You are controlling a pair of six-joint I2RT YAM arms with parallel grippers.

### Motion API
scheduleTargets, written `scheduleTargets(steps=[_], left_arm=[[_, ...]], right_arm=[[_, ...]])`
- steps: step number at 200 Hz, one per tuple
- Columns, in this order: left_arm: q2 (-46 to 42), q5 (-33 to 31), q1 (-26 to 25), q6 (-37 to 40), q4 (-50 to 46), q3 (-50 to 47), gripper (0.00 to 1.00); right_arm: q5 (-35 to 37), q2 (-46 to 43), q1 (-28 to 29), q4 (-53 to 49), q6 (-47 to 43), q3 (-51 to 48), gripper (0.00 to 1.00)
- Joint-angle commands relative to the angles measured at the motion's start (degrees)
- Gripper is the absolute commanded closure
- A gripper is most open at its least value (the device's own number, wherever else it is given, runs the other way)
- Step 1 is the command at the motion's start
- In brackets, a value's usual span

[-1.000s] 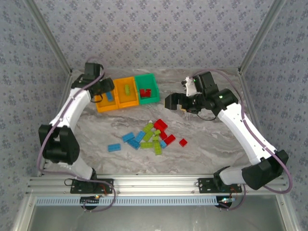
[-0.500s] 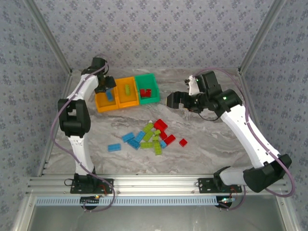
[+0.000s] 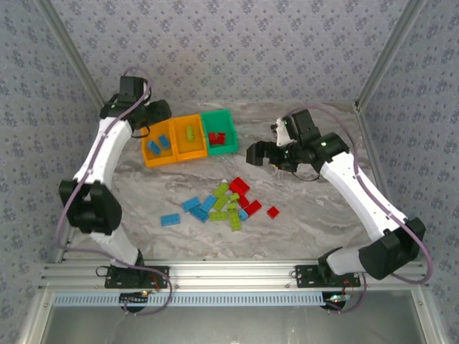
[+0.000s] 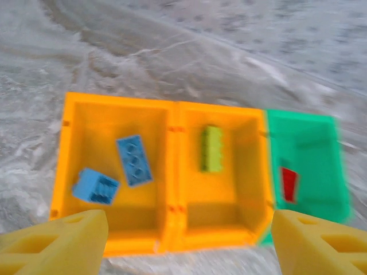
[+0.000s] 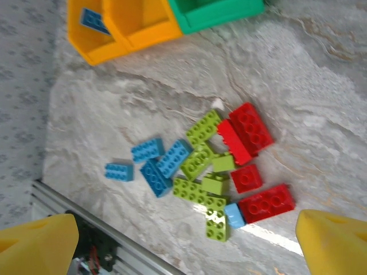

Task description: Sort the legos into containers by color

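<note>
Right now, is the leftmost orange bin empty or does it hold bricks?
Not empty: the leftmost orange bin holds two blue bricks on its floor.

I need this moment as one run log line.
left hand: open, near bins | right hand: open, near loose bricks | left orange bin: two blue bricks | middle orange bin: one green brick | green bin: two red bricks

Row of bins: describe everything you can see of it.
The row of bins stands upright on the marbled table: three open-topped plastic compartments joined side by side, two orange, one green. The left orange bin holds two blue bricks, the middle orange bin one lime brick, the green bin two red bricks.
</note>
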Motion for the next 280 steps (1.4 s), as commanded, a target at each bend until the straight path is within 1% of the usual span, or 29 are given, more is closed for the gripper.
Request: scheduleTargets(steps=[1,20,53,63,74,107,119,147,198,245,258,280], left_arm=[[-9.6,8.8,-4.6,7.4,0.7,-4.2,0.24],[-16.9,13.2,-8.8,15.7,-0.2,-9.5,0.22],[-28.5,19.9,-15.9,30.1,-1.6,-20.3,0.15],[-31.2,20.2,-17.9,34.0,-2.3,-23.0,0.13],[-33.2,20.1,-19.2,35.9,-3.0,-25.1,0.11],[-33.6,21.0,-20.8,34.6,-3.7,-27.2,0.06],[-33.0,20.8,-21.5,34.0,-3.2,-27.5,0.04],[-32.3,19.9,-22.7,32.9,-1.3,-28.4,0.02],[-31.0,18.5,-23.1,33.0,-0.5,-28.9,0.01],[-30.6,18.0,-23.1,33.2,0.7,-30.2,0.01],[-30.5,17.9,-23.2,33.1,0.7,-30.2,0.01],[-30.6,17.3,-23.2,32.6,0.7,-30.4,0.01]], right_arm=[[4.8,3.7,2.4,-2.4,-3.8,-1.6,0.00],[5.9,8.1,4.5,-2.3,-5.3,-2.0,0.02],[9.5,16.4,8.4,-0.3,-6.7,-0.9,0.12],[10.9,18.7,8.9,0.9,-6.4,-0.6,0.16],[12.2,21.0,8.8,2.0,-5.7,-0.2,0.22],[13.1,27.6,7.8,7.0,-4.5,0.1,0.42],[12.9,30.1,7.3,7.3,-4.3,1.4,0.46],[10.3,34.2,6.5,8.1,-3.8,3.5,0.50],[9.4,38.5,6.9,8.7,-4.0,2.3,0.51],[8.7,37.3,5.6,9.8,-2.4,-0.1,0.73],[9.0,36.5,5.3,9.0,-2.5,0.4,0.75],[9.7,33.7,4.8,8.0,-2.9,1.5,0.76]])
